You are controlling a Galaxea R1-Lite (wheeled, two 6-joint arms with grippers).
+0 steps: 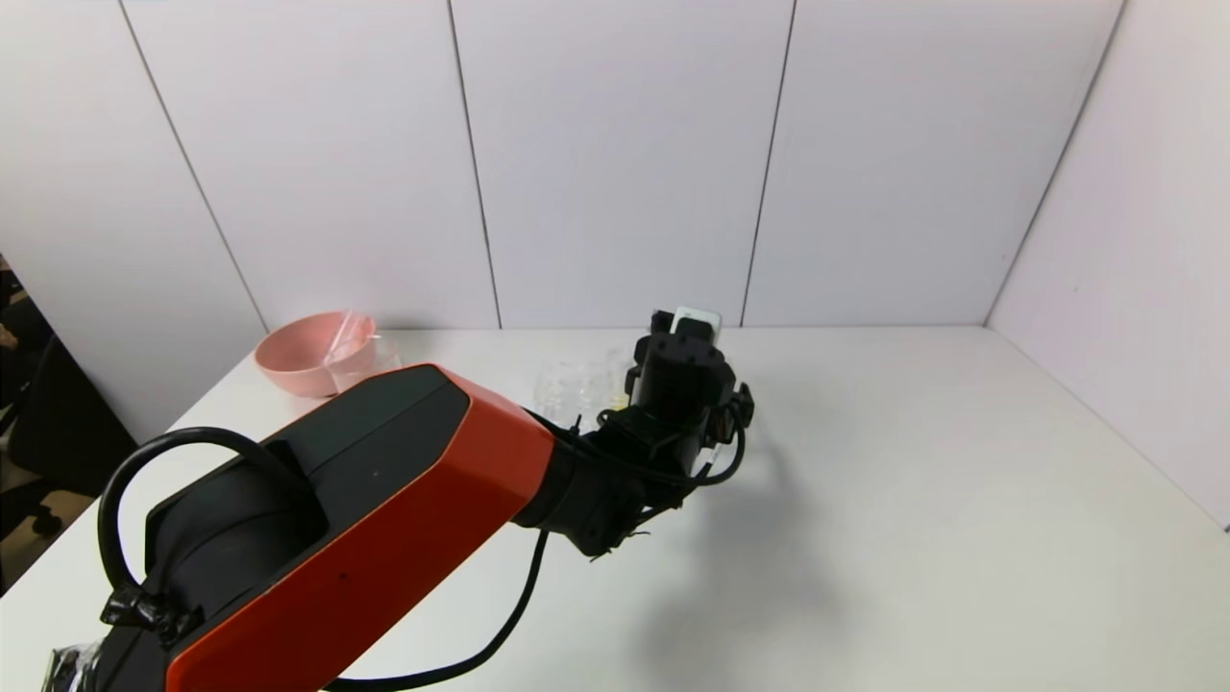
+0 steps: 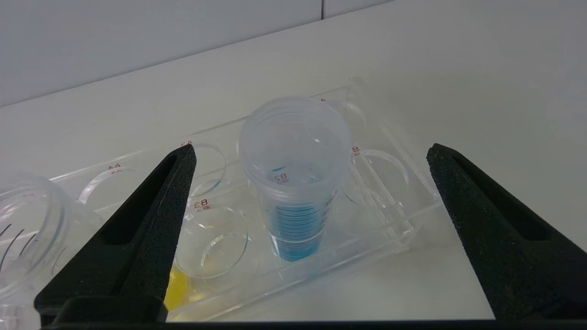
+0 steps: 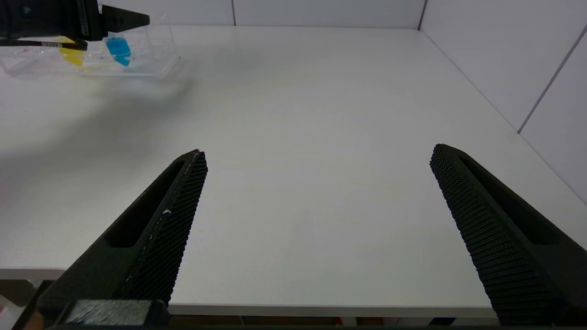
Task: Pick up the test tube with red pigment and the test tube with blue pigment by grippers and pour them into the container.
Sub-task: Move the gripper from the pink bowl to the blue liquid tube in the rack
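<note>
Left wrist view: left hand (image 2: 309,153) spread wide, empty, straddling the blue-tipped tube (image 2: 294,183).

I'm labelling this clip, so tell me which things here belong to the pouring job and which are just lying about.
Job:
- blue tube, standing in the rack
- left pincer, open around the blue tube, not touching it
- right pincer, open, idle above bare table

Lying about:
- rack
- yellow tube
- pink bowl
- table
</note>
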